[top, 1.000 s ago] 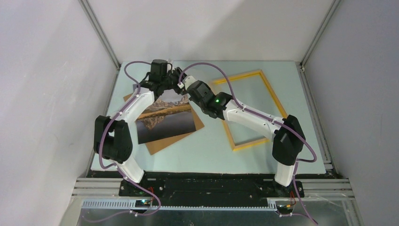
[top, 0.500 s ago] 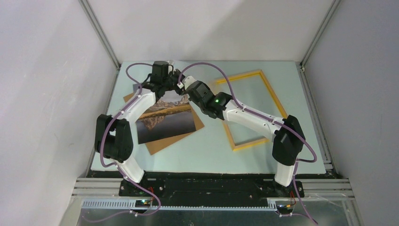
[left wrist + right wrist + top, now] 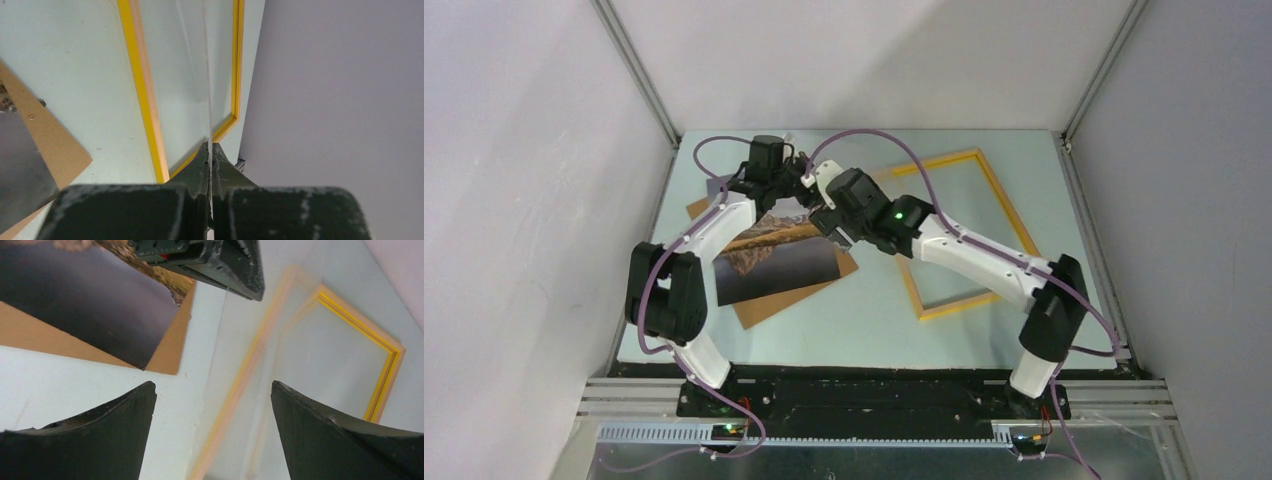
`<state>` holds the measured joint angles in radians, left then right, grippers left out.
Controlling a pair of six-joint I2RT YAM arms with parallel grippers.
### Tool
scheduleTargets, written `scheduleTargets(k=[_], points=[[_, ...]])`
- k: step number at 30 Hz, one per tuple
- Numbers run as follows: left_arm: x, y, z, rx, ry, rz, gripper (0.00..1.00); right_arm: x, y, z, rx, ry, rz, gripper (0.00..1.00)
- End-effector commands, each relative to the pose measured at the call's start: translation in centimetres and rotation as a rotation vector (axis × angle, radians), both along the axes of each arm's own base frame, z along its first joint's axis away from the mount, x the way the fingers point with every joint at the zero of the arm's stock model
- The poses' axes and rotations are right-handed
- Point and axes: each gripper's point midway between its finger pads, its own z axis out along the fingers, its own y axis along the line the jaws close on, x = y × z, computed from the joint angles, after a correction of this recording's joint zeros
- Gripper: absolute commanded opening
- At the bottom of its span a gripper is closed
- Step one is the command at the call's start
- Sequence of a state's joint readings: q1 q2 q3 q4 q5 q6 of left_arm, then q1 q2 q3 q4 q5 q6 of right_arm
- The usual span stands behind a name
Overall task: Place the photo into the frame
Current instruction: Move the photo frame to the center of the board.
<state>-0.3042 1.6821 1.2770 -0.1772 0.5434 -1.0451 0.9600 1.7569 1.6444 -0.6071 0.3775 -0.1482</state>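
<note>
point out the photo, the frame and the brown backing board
the photo [image 3: 774, 265]: top view, on its dark lake area
the frame [image 3: 949, 308]: top view, on its near yellow edge
the brown backing board [image 3: 769, 303]: top view, on the strip showing below the photo

The frame [image 3: 145, 100] has narrow wooden edges, smooth yellow on the sides and bare pale wood along the upper rim, and the clear pane [image 3: 206, 75] is thin, transparent and glossy. The photo [image 3: 779, 255] is smooth paper with a soft sheen, the backing board [image 3: 774, 301] looks like matt brown fibreboard, and the table [image 3: 864, 330] is smooth, matt and pale green. The fingers [image 3: 125, 210] of the left gripper [image 3: 210, 147] are dark hard plastic, scuffed whitish.
</note>
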Motion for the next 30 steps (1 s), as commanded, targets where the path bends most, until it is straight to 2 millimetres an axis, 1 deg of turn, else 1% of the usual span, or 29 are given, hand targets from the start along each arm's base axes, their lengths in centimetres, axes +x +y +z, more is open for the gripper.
scheduleTargets(k=[1,2,3,4,5,6,7,8,9,10,11,12,14,15,16,17,18,19,20,21,22,23,24,25,26,27,28,29,30], points=[[0.4,0.9,3.9,0.038,-0.201,-0.025,0.0,-1.6,-1.0,7.0,0.193,-0.04,0.028,0.9],[0.4,1.1,4.0,0.044,-0.21,-0.026,0.0,-1.6,-1.8,8.0,0.217,-0.049,0.021,0.9],[0.4,1.4,4.4,0.058,-0.237,-0.032,0.0,-1.7,-2.0,8.3,0.235,-0.044,0.025,0.9],[0.4,1.5,4.7,0.065,-0.252,-0.037,0.0,-1.4,-3.2,9.3,0.258,-0.056,0.007,0.9],[0.3,1.7,5.1,0.078,-0.277,-0.048,0.0,-1.3,-3.6,9.7,0.281,-0.05,0.002,0.9],[0.3,1.9,5.4,0.083,-0.291,-0.053,0.0,-0.8,-5.0,10.5,0.304,-0.061,-0.026,0.9],[0.1,2.0,5.8,0.094,-0.314,-0.067,0.0,0.2,-6.4,10.8,0.332,-0.053,-0.061,0.9],[0.0,2.0,6.0,0.1,-0.327,-0.075,0.0,0.5,-7.5,11.4,0.355,-0.056,-0.083,0.9],[-0.2,2.1,6.3,0.11,-0.346,-0.089,0.0,1.6,-9.2,11.5,0.391,-0.039,-0.124,0.9],[-0.3,2.1,6.4,0.114,-0.354,-0.096,0.0,1.6,-9.9,11.8,0.432,-0.018,-0.13,0.9],[-0.5,2.1,6.6,0.121,-0.369,-0.107,0.0,3.0,-12.2,11.8,0.452,-0.021,-0.19,0.89],[-0.6,2.1,6.7,0.122,-0.374,-0.113,0.0,2.9,-13.0,11.6,0.482,0.001,-0.193,0.89],[-1.1,2.1,6.9,0.125,-0.39,-0.133,0.0,4.6,-17.2,11.1,0.509,-0.002,-0.284,0.88],[-1.2,2.1,7.0,0.125,-0.393,-0.137,0.0,4.8,-18.1,10.4,0.507,0.004,-0.302,0.88],[-1.4,2.1,7.3,0.121,-0.402,-0.145,0.0,5.5,-19.9,10.0,0.503,0.002,-0.338,0.88],[-1.5,2.0,7.5,0.118,-0.407,-0.151,0.0,5.6,-20.8,8.9,0.489,0.018,-0.359,0.87],[-1.7,1.9,7.8,0.112,-0.415,-0.161,0.0,6.2,-22.5,8.3,0.478,0.02,-0.391,0.87],[-1.9,1.9,7.9,0.109,-0.419,-0.166,0.0,6.4,-23.4,6.8,0.463,0.046,-0.415,0.86],[-2.1,1.8,8.4,0.101,-0.43,-0.176,0.0,6.9,-25.0,6.2,0.466,0.053,-0.451,0.86],[-2.3,1.8,8.7,0.099,-0.439,-0.181,0.0,7.2,-25.8,4.6,0.446,0.081,-0.452,0.85],[-2.5,1.7,9.0,0.093,-0.446,-0.19,0.0,7.6,-27.5,3.6,0.438,0.092,-0.492,0.85],[-2.7,1.6,9.4,0.09,-0.459,-0.197,0.0,8.1,-28.3,2.3,0.423,0.119,-0.501,0.84],[-2.9,1.6,9.7,0.086,-0.467,-0.202,0.0,8.7,-30.0,0.7,0.412,0.144,-0.541,0.83],[-3.1,1.5,10.1,0.083,-0.478,-0.208,0.0,8.9,-30.3,0.0,0.401,0.158,-0.537,0.83],[-3.3,1.5,10.4,0.077,-0.485,-0.216,0.0,9.5,-32.3,-1.5,0.394,0.18,-0.584,0.83],[-3.6,1.5,10.8,0.072,-0.496,-0.223,0.0,9.7,-33.0,-2.2,0.383,0.189,-0.588,0.82],[-3.7,1.5,11.1,0.069,-0.503,-0.227,0.0,10.2,-34.4,-3.7,0.375,0.212,-0.618,0.82],[-4.0,1.4,11.7,0.061,-0.519,-0.237,0.0,10.4,-35.5,-4.3,0.362,0.217,-0.63,0.82],[-4.2,1.4,12.0,0.056,-0.525,-0.243,0.0,10.9,-36.0,-5.7,0.35,0.236,-0.64,0.82]])
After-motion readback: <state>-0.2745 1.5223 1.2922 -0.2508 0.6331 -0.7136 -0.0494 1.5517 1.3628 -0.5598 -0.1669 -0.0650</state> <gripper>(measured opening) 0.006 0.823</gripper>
